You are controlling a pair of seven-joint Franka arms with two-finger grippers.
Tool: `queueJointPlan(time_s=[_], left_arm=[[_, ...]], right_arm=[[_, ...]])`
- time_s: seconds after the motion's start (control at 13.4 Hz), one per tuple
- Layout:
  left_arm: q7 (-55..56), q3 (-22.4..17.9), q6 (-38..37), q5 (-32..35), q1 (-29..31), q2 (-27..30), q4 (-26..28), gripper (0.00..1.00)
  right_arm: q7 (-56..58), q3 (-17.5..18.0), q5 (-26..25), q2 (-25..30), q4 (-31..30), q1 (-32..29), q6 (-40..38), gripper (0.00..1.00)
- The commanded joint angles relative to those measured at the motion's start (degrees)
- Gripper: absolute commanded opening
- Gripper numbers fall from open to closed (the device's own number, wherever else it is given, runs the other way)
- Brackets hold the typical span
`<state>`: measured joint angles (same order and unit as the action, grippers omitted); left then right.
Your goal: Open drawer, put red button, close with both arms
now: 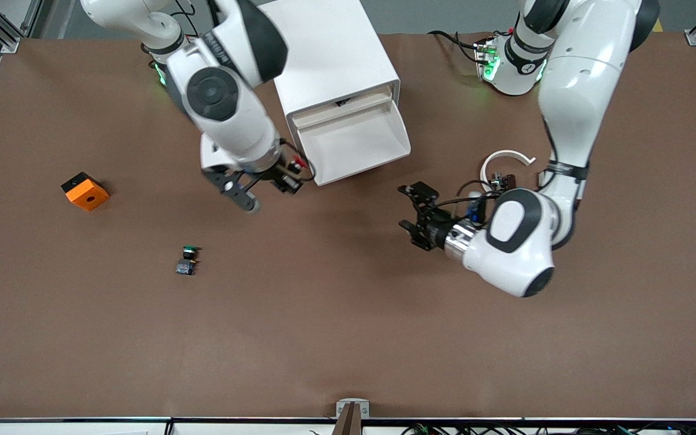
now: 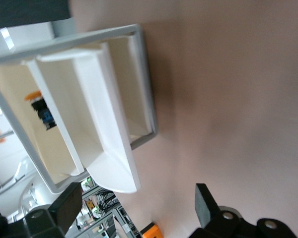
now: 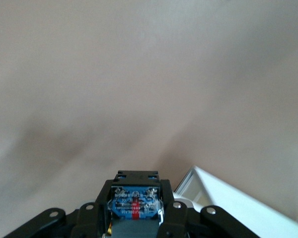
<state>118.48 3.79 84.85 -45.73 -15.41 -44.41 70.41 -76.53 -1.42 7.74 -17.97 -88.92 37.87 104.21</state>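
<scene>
The white cabinet (image 1: 336, 54) stands near the arms' bases with its drawer (image 1: 357, 142) pulled out. My right gripper (image 1: 290, 175) hangs over the table just beside the drawer's front corner, shut on the red button (image 1: 295, 163). The right wrist view shows the button's blue-labelled base (image 3: 135, 206) between the fingers and the drawer's corner (image 3: 223, 198) close by. My left gripper (image 1: 407, 208) is over bare table toward the left arm's end of the drawer front, open and holding nothing. Its open fingers (image 2: 206, 208) face the drawer (image 2: 114, 129).
A green-capped button (image 1: 188, 258) lies on the table nearer the front camera. An orange block (image 1: 85, 191) sits toward the right arm's end. A white curved piece (image 1: 505, 158) lies by the left arm. A small dark item (image 2: 42, 111) shows inside the cabinet opening.
</scene>
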Motion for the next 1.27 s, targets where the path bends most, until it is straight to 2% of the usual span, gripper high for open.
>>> queueJointPlan(time_s=[0.0, 0.15, 0.45, 0.6, 0.82, 0.97, 1.2], left_arm=[[-9.12, -0.62, -0.47, 4.23, 2.48, 4.32, -0.45, 1.00], [-15.27, -1.15, -0.65, 6.52, 4.76, 7.13, -0.36, 1.00], [-28.71, 0.51, -1.35, 24.33, 4.07, 12.93, -0.10, 1.00], [-37.84, 2.44, -1.35, 28.66, 4.60, 14.95, 0.51, 1.00], [-53.06, 5.25, -1.26, 35.42, 4.51, 18.39, 5.16, 1.00], [-60.61, 7.36, 0.39, 38.33, 4.69, 19.44, 7.71, 1.00], [-67.58, 7.98, 11.00, 38.87, 4.51, 21.81, 16.56, 1.00]], right_arm=[[-7.38, -0.86, -0.19, -0.23, 0.41, 3.95, 0.12, 0.00], [-14.23, -0.86, -0.27, -0.32, -0.64, 7.90, 2.12, 0.00], [-26.99, -0.86, -3.88, -1.98, -4.41, 15.64, 10.29, 0.00], [-30.94, -0.95, -4.23, -2.86, -6.09, 18.71, 13.38, 0.00], [-36.57, -0.86, -7.74, -5.75, -5.83, 21.36, 13.65, 0.00], [-37.29, -0.86, -7.74, -7.43, -5.39, 22.42, 14.44, 0.00], [-38.43, -0.86, -7.74, -8.66, -4.95, 22.69, 16.11, 0.00]])
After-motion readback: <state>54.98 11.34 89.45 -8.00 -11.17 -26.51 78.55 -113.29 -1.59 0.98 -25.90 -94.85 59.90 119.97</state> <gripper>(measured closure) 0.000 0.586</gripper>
